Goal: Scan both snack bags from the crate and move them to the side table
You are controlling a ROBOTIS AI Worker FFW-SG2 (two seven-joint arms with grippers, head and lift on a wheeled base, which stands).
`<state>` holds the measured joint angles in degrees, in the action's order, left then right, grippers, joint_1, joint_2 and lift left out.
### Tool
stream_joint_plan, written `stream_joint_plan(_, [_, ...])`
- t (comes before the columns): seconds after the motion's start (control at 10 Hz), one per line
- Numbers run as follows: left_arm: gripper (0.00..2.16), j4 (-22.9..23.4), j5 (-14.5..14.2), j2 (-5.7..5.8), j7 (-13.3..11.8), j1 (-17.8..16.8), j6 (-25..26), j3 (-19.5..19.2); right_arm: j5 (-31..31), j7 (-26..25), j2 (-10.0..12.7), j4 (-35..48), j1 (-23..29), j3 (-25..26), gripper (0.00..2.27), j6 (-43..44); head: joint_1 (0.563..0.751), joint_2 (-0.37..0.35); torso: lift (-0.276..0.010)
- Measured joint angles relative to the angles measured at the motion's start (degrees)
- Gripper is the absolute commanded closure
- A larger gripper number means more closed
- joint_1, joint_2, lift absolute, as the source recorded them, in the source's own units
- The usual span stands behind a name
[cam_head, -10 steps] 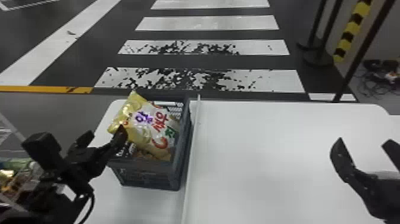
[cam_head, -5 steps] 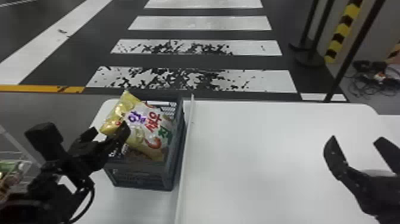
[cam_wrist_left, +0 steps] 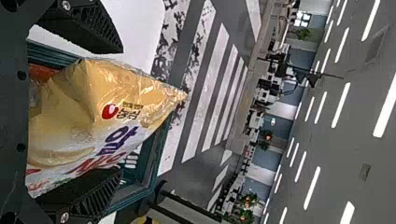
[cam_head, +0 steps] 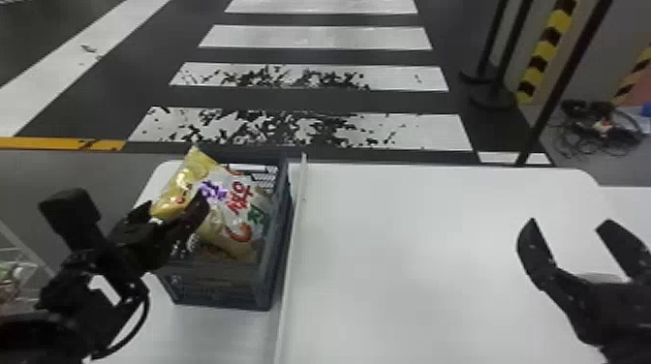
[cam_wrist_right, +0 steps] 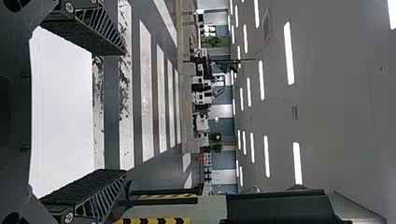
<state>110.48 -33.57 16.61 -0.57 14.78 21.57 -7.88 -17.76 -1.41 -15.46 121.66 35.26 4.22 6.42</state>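
As the left pincer (cam_head: pixel 174 201) straddles the snack bag (cam_head: pixel 237 205) at nine o'clock, spread like the right pincer (cam_head: pixel 569 221) at three, an off-centre squeeze could let it slip

black arms (cam_head: pixel 63 290), looped cable (cam_head: pixel 147 297), silver screws (cam_wrist_left: pixel 66 5)

Surfaces, glossy to matt.
Snack bag (cam_head: pixel 237 208): crinkled plastic film, glossy. Crate (cam_head: pixel 218 289): matt grey plastic, openwork walls. Tabletop (cam_head: pixel 411 266): smooth, faint sheen. Nearest crosswalk stripe (cam_head: pixel 426 131): patchy, broken paint.
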Motion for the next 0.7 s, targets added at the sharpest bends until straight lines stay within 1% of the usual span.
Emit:
stream_joint_plan(0.3, [0.14,0.47,0.06,0.00,-0.04,-0.41,0.36,0.22,-0.06,0.00,0.00,0.03,-0.37,-0.19,0.09,-0.05,0.695,0.031,-0.095])
stream_joint_plan(0.4, [0.26,0.53,0.09,0.00,-0.04,-0.55,0.55,0.23,-0.08,0.00,-0.01,-0.01,-0.49,-0.24,0.09,-0.05,0.695,0.031,-0.095])
stream_joint_plan(0.5, [0.72,0.55,0.13,0.00,-0.04,-0.71,0.78,0.23,-0.10,0.00,-0.01,-0.02,-0.54,-0.27,0.09,-0.05,0.695,0.031,-0.095])
stream_joint_plan(0.6, [1.42,0.56,0.20,0.00,0.05,-0.79,0.92,0.24,-0.16,0.00,-0.01,-0.02,-0.55,-0.27,0.09,-0.05,0.695,0.031,-0.095])
stream_joint_plan(0.7, [1.83,0.71,0.37,0.00,0.94,-0.80,0.93,0.45,-0.28,0.00,-0.01,-0.02,-0.54,-0.27,0.09,-0.05,0.695,0.032,-0.095])
